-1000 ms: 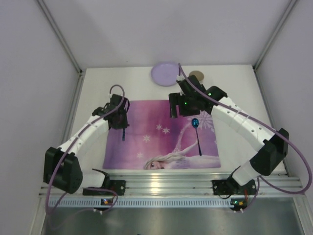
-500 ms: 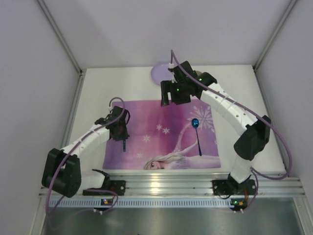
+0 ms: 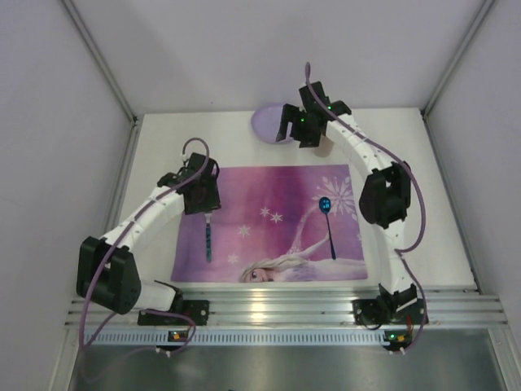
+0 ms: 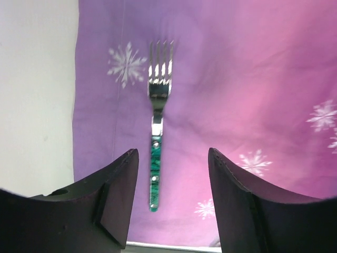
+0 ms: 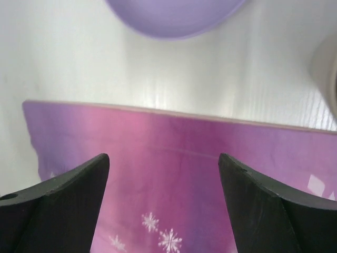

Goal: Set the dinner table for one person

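A purple princess placemat (image 3: 269, 224) lies on the white dinner table (image 3: 155, 155). A green-handled fork (image 3: 208, 241) lies on the mat's left part, and a blue-bowled spoon (image 3: 328, 218) lies on its right part. My left gripper (image 3: 202, 197) is open and empty just behind the fork's handle. In the left wrist view the fork (image 4: 157, 142) lies between and beyond my open left gripper (image 4: 172, 158). My right gripper (image 3: 287, 130) is open and empty above the mat's far edge, beside a lilac plate (image 3: 269, 122). The plate (image 5: 174, 16) is ahead of this gripper (image 5: 163, 161).
A beige cup (image 3: 327, 145) stands at the back, mostly hidden by the right arm; it shows at the right edge of the right wrist view (image 5: 327, 63). An aluminium rail (image 3: 277, 305) runs along the near edge. Grey walls enclose the sides and back.
My left gripper set the fork on the mat's left part, let go and drew back. My right arm swung away from the spoon toward the plate at the back.
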You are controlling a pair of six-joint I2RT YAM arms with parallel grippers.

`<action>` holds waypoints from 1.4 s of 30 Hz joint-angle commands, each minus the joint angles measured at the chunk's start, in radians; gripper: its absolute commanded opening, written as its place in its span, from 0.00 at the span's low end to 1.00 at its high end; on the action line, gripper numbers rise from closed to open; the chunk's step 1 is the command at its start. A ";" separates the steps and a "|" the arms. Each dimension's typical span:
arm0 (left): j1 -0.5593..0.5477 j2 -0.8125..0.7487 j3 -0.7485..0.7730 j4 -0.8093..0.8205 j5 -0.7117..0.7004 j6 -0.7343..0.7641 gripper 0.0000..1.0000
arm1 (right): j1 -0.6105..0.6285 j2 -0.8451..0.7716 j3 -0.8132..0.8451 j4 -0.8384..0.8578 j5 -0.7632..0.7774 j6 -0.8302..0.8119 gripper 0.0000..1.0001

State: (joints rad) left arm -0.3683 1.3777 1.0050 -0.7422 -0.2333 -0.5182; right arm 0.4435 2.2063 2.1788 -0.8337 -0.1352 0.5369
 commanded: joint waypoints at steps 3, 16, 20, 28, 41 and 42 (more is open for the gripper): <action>0.000 -0.002 0.130 -0.051 0.072 0.053 0.60 | -0.023 0.164 0.125 0.123 0.124 0.123 0.86; 0.006 0.138 0.194 -0.049 0.083 0.024 0.58 | -0.052 0.418 0.368 0.323 0.321 0.184 0.93; 0.006 0.254 0.305 -0.086 0.101 0.012 0.55 | -0.074 0.470 0.374 0.378 0.355 0.193 0.91; 0.008 0.371 0.405 -0.126 0.094 -0.011 0.52 | -0.104 0.524 0.421 0.361 0.339 0.230 0.79; 0.008 0.389 0.463 -0.186 0.081 -0.026 0.49 | -0.132 0.543 0.424 0.393 0.235 0.249 0.00; 0.008 0.389 0.471 -0.189 0.083 -0.020 0.49 | -0.134 0.529 0.412 0.396 0.221 0.235 0.00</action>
State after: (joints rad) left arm -0.3653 1.7779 1.4223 -0.8993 -0.1463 -0.5339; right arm 0.3210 2.7583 2.5610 -0.4786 0.1219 0.7982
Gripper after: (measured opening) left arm 0.492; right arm 0.026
